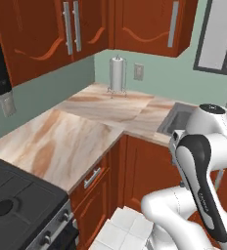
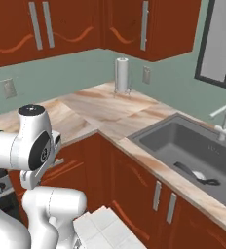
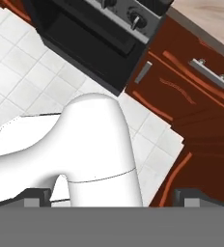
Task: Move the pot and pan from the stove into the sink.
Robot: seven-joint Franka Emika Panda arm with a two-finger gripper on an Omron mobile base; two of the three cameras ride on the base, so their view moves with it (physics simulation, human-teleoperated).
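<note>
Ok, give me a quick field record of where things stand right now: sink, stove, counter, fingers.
sink: grey basin in the beige counter, a dark long-handled item lying on its floor near the faucet side
faucet: slim chrome, at the back rim of the sink
stove: black cooktop at lower left, the visible grates bare
counter: a paper towel roll standing upright in the corner
fingers: open, holding nothing, pointing down at the floor tiles

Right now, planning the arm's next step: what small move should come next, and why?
Probably lift the hand and turn it toward the stove top to look for the pot. The hand is open, empty and aimed at the floor by the stove front, and what looks like the pan lies in the sink.
</note>
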